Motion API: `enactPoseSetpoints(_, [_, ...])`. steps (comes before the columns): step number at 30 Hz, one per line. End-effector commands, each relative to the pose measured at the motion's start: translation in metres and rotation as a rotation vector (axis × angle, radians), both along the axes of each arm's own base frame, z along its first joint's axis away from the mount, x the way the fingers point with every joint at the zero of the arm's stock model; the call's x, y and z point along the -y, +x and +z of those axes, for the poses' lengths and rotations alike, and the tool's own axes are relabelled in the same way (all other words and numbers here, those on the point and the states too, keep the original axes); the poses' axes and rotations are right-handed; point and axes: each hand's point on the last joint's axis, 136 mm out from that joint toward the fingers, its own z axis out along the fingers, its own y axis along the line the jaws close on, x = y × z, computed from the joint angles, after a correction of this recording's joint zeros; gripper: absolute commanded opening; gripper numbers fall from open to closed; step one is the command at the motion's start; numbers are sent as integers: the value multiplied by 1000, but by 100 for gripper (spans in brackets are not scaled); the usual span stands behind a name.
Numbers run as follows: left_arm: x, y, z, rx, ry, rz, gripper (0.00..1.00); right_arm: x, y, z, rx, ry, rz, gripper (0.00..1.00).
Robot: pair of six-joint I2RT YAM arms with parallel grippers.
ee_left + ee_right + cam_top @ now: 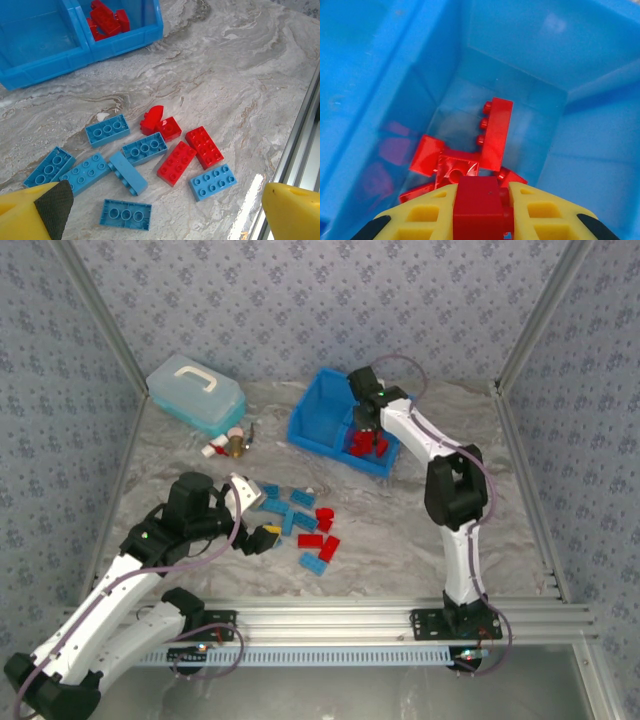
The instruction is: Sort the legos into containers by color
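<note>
Loose legos lie in a cluster (pixel 300 525) mid-table: several blue bricks (pixel 145 150) and a few red ones (pixel 176 162). My left gripper (pixel 255 515) hangs well above their near left side, open, with its yellow fingers (pixel 35 212) wide apart and nothing between them. The bright blue bin (pixel 310 440) stands at the back. My right gripper (pixel 366 432) is over its right compartment, shut on a red brick (pixel 477 205). Several red bricks (pixel 495 130) lie on that compartment's floor below it. The left compartment (pixel 35 35) looks bare.
A pale blue lidded box (pixel 195 392) with a white handle sits at the back left. Small red-white and brass items (pixel 230 445) lie in front of it. An aluminium rail (pixel 350 620) runs along the near edge, close to the bricks' near side.
</note>
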Motion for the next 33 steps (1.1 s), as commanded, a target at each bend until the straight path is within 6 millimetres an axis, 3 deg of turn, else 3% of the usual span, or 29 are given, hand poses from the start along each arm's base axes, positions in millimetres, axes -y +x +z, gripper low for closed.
enactPoseSetpoints(1, [-1, 3, 2, 13, -8, 14, 99, 19, 3, -1, -24, -86, -26, 26])
enactPoseSetpoints(7, [-1, 3, 2, 11, -7, 12, 99, 23, 1, -22, -75, -74, -39, 39])
enactPoseSetpoints(11, [0, 3, 1, 5, -5, 11, 99, 22, -2, -21, -80, -64, -40, 53])
enactPoseSetpoints(15, [-1, 3, 1, 5, -6, 12, 99, 20, -5, 3, -49, -43, -30, 53])
enactPoseSetpoints(18, [-1, 3, 1, 7, -7, 12, 99, 16, -15, 38, 7, -12, -12, 53])
enactPoseSetpoints(21, [-1, 3, 2, 8, -7, 14, 99, 2, -39, 70, 62, 37, 38, 54])
enactPoseSetpoints(25, [-1, 3, 2, 10, -8, 14, 99, -23, -86, 81, 77, 131, 111, 55])
enactPoseSetpoints(30, [0, 3, 2, 5, -12, 7, 99, -75, -157, 51, -2, 275, 252, 59])
enactPoseSetpoints(33, [1, 2, 2, 3, -14, 3, 99, -92, -187, 22, -76, 290, 284, 67])
